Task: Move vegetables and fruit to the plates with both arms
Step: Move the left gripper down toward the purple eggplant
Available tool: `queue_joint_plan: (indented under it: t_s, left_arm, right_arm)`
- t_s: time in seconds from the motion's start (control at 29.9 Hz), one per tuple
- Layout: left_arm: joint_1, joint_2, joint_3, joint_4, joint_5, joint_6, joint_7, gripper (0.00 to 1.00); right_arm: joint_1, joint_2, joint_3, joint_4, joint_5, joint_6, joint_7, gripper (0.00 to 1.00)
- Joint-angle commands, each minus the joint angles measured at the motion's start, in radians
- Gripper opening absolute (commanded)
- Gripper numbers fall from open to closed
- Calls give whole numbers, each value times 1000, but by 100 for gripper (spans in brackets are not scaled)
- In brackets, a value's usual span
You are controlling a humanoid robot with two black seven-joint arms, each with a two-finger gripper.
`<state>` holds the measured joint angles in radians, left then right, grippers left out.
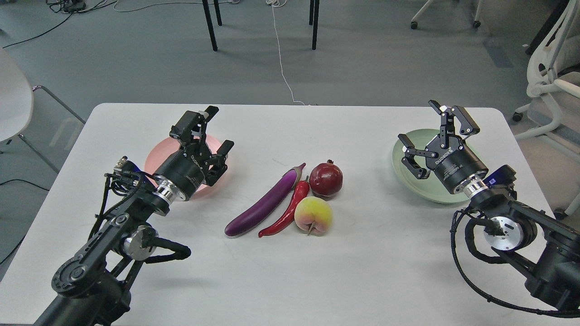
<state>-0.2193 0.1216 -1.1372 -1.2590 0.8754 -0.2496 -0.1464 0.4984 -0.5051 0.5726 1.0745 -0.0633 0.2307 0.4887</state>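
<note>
In the middle of the white table lie a purple eggplant (265, 202), a red chili pepper (286, 212) beside it, a dark red pomegranate (326, 179) and a yellow-pink peach (313, 215), all touching or nearly so. A pale pink plate (156, 158) sits at the left, largely covered by my left gripper (219, 131), which hangs open and empty over it. Over the pale green plate (408, 174) at the right, my right gripper (435, 136) is open too, holding nothing. Both plates look empty where visible.
The white table (290, 271) has rounded corners, and its far edge runs just behind the plates. On the floor beyond are black table legs (209, 25), a white cable (281, 59) and a white office chair (550, 86) at the right. A white chair (13, 99) stands at the left.
</note>
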Motion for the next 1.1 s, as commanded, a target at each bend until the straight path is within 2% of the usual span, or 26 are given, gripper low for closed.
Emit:
queue_joint_plan:
  t_s: [0.0,0.4,0.6,0.64,0.67,0.7,0.74,0.8,0.97,1.07]
  left_arm:
    - [11,-8,0,0,1,1,-1,98]
    - [1,10,-3,0,-12,-2,-2,98]
    - [-38,99,2,-3,-4,-5,-12,98]
    - [-35,104,-1,-11,-6,-7,-48,98]
    - [-37,108,0,-13,-3,-2,-108,98]
    - [-44,116,0,-13,2,0,-193,98]
    - [-49,131,2,-16,8,0,-255,98]
    - [-70,185,22,-34,60,-5,-321,98]
    - [-146,299,180,-144,374,1,-318,98]
    - [-149,378,224,-212,688,-8,-328,98]
  right_arm:
    - [-11,0,0,1,0,-16,0,99]
    - [-14,-1,0,21,-3,-14,0,99]
    - [-14,-13,0,31,-3,-11,0,99]
    - [-14,-15,0,34,-3,-10,0,99]
    - [-14,-18,0,36,-3,-11,0,99]
    - [-14,-21,0,36,-3,-11,0,99]
    - [-14,-23,0,36,-3,-11,0,99]
    - [-14,-24,1,36,-3,-11,0,99]
    - [-14,-24,3,36,-3,-13,0,99]
    - [-18,-24,3,36,-3,-14,0,99]
